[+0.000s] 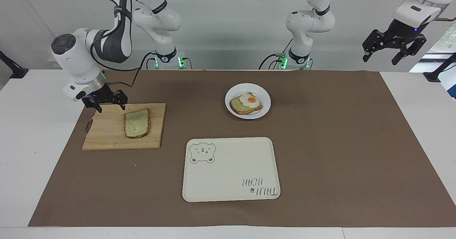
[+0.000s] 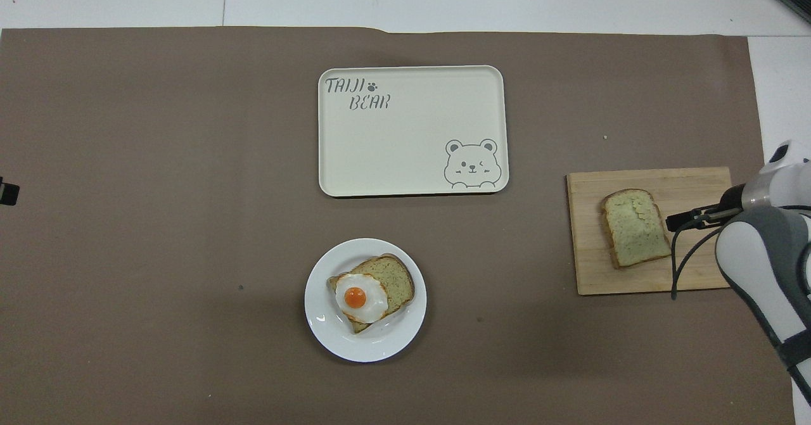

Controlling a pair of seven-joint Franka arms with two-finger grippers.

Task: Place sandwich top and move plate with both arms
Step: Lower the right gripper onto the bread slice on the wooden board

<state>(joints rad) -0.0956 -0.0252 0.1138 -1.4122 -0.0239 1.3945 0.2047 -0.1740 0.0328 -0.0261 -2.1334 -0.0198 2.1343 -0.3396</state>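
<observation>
The sandwich top (image 1: 136, 123) (image 2: 635, 227) lies flat on a wooden cutting board (image 1: 107, 134) (image 2: 633, 279) toward the right arm's end of the table. My right gripper (image 1: 110, 107) hangs open above the middle of the board's outer end, beside the slice and not touching it. In the overhead view this gripper can be seen. The plate (image 1: 257, 114) (image 2: 388, 342) sits mid-table near the robots and carries a bread slice with a fried egg (image 1: 249, 99). My left gripper (image 1: 380, 58) waits open, raised high past the left arm's end of the mat.
A cream tray with a bear drawing (image 1: 231, 169) (image 2: 412, 130) lies farther from the robots than the plate, with nothing on it. A brown mat (image 1: 338, 143) covers most of the white table. The right arm's black cable (image 2: 681, 266) dangles over the board.
</observation>
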